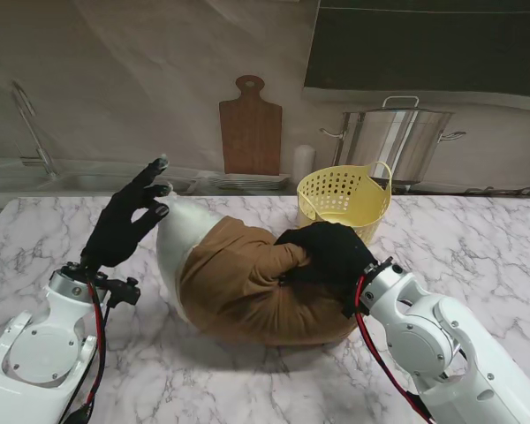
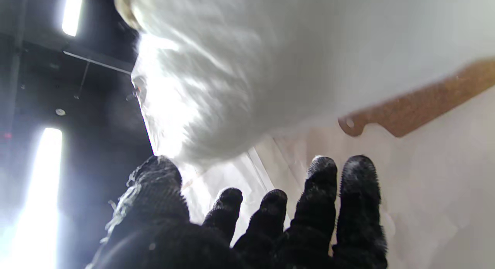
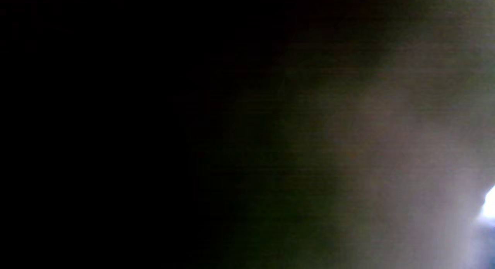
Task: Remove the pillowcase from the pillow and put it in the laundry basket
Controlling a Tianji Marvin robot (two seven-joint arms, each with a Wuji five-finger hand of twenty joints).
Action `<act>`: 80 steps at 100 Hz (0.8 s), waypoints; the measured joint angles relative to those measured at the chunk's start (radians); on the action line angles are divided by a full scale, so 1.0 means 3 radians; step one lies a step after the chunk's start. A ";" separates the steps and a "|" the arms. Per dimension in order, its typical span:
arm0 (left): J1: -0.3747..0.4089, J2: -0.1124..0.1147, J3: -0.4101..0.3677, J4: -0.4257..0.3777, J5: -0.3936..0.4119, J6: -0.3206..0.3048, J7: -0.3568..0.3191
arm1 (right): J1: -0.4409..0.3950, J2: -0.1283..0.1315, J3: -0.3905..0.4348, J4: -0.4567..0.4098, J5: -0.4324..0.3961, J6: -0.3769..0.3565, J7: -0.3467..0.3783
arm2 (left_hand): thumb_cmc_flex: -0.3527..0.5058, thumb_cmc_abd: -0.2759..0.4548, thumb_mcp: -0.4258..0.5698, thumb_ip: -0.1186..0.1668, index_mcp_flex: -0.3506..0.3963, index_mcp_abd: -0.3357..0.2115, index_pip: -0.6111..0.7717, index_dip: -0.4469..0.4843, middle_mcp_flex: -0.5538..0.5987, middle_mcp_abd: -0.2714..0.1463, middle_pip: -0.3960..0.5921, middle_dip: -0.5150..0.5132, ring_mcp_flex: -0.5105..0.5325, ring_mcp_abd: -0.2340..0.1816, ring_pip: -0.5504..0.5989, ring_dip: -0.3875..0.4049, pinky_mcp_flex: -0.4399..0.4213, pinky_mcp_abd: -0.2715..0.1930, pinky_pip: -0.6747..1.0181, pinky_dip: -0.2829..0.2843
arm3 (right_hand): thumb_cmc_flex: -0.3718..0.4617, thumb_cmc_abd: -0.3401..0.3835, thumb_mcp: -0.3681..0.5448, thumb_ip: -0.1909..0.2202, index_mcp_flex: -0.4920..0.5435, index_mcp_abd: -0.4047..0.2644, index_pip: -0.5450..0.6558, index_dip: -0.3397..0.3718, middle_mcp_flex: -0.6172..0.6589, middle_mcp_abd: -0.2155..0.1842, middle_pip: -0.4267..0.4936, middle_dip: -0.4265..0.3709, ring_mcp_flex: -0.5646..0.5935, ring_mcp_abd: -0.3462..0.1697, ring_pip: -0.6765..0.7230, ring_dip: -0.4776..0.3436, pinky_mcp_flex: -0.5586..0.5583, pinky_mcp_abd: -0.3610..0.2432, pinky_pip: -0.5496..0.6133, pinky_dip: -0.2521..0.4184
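Both hands flank the pillow; your right hand [image 1: 329, 254] is the one on the pillowcase [image 1: 247, 287].
Your right hand is buried in the bunched brown pillowcase at its right end, fingers apparently clenched on cloth, though its wrist view is dark and confirms nothing. Your left hand [image 1: 128, 221] is raised, fingers spread, holding nothing, just left of the bared white pillow [image 1: 181, 231]. The pillow's long axis runs left-far to right-near across the surface [image 1: 477, 238], with the case still sleeving the right part. The basket [image 1: 343, 201] sits just beyond your right hand, so you'd likely strip rightward, left hand pinning the white end.
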 measured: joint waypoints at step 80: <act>-0.0055 0.0177 0.0065 0.0147 -0.0003 0.0157 -0.0665 | -0.0044 -0.0009 0.0010 0.0004 -0.0045 -0.0020 -0.0093 | 0.0384 -0.0582 0.0052 0.0092 -0.0071 -0.0009 -0.0091 -0.0086 0.0160 0.0078 0.0033 0.0004 0.0372 -0.0234 0.0001 0.0068 0.0252 -0.0243 -0.0001 0.0065 | 0.0000 0.0005 0.0003 -0.0001 -0.0001 0.0000 0.0000 0.0000 0.0000 0.0000 0.0000 0.0000 0.0021 -0.0001 -0.0012 0.0000 -0.0081 0.0000 0.0001 -0.0001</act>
